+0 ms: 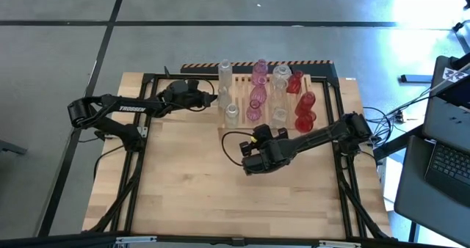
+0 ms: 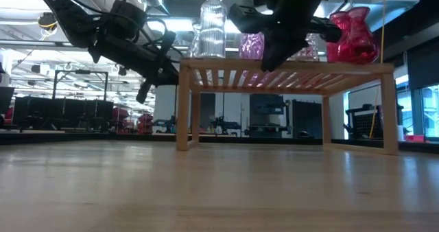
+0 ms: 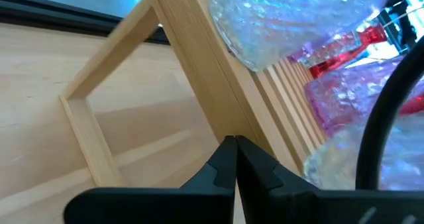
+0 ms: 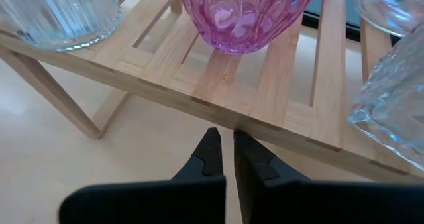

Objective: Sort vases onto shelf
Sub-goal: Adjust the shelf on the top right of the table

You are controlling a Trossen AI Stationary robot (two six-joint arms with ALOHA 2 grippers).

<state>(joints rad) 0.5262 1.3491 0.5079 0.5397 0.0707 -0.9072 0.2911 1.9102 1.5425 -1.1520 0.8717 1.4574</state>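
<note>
1. Wooden planks make the big table [image 1: 220, 189] seen from above. The shelf [image 1: 242, 83] sits at its far edge with the vases [image 1: 258, 94] standing on it in rows: clear, pink and red. The left gripper [image 1: 208, 99] is just beside the shelf's end. The right gripper [image 1: 253, 139] is just in front of the shelf. Both are pinched shut and hold nothing.

2. From table height, the vases stand straight up, mouths to the ceiling. A red vase [image 2: 353, 34] is at one end. A clear ribbed one [image 2: 212, 26] is at the other.

3. Past the left gripper's closed fingers [image 3: 225, 168], the shelf frame [image 3: 192, 85] is very near, with a bumpy clear vase [image 3: 278, 18] just beyond.

4. Past the right gripper's closed fingers [image 4: 212, 154], a pink vase [image 4: 242, 12] sits just ahead on the slats [image 4: 278, 85].

5. I think the sorting looks nearly done. To do well, each arm should pull away slowly and level, so it does not bump a vase.
</note>
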